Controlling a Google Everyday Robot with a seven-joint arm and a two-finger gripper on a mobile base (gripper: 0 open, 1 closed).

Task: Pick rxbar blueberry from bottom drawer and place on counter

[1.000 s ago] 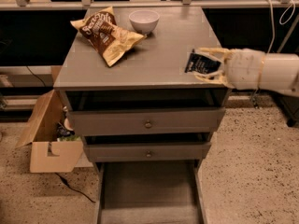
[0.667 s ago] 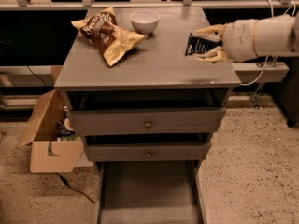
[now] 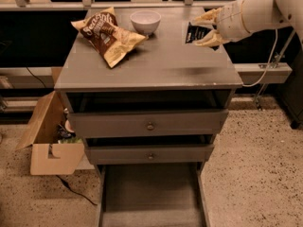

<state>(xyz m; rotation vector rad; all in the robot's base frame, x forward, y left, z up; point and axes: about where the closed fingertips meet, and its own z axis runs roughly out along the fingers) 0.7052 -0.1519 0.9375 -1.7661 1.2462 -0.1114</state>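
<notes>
The gripper (image 3: 201,31) is over the far right corner of the counter (image 3: 156,65), and its two pale fingers (image 3: 208,17) are clamped on the rxbar (image 3: 194,32), one above and one below, so the dark wrapper stands on edge between them with its face toward the camera. That pinch across the edges suits a thin packet, since it keeps the bar from sliding while it is carried. The bar's lower edge does not touch the counter under the fingers; it is well above it. The bottom drawer (image 3: 151,193) is pulled out well below the fingers, nearer the camera, its floor bare, which fits the bar being out and the placing step in hand; only the release seems left. The spot under the fingers is free surface, a sensible place to set it down: the bowl (image 3: 145,21) sits a little past the fingertips, and the chip bag (image 3: 106,34) lies farther out the same way, both well apart from the bar. The arm (image 3: 255,12) enters from the right edge, reaching nearly level across the counter's side, wrist straight, fingers pointing toward the bowl. Opening here would probably let the bar drop; lowering first would be gentler.
</notes>
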